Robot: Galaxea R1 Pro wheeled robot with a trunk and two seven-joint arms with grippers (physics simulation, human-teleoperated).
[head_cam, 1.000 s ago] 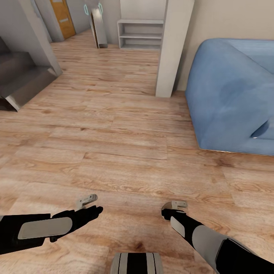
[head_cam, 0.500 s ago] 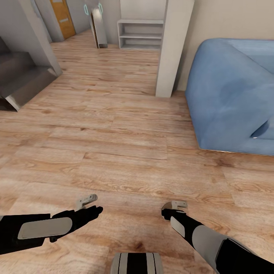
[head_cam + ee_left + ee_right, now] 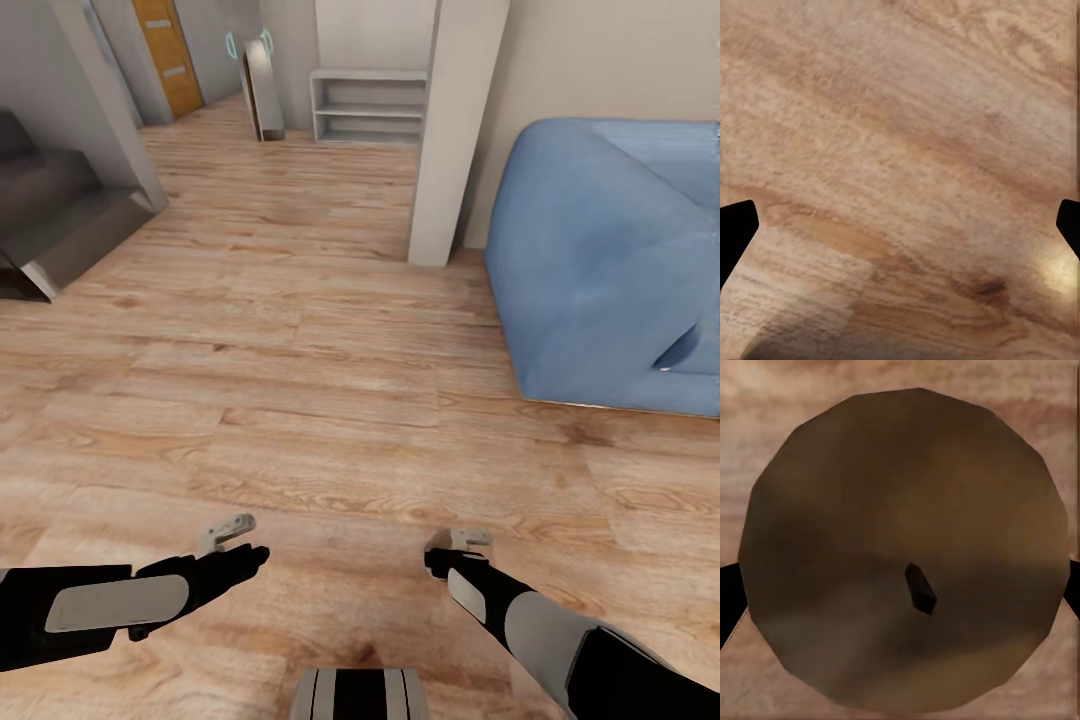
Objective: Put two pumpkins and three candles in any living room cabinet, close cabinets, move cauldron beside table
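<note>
Ahead over bare wooden floor (image 3: 330, 400), past the blue sofa (image 3: 610, 270), I carry a candle (image 3: 907, 555) clamped in my right gripper (image 3: 458, 545), left gripper (image 3: 228, 532) spread empty; a jolt while driving could shake it loose.

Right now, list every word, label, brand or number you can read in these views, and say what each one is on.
None: there is no readable text.
The candle in the right hand is plain.
The blue sofa, orange door, grey shelf and wooden floor carry no lettering.
</note>
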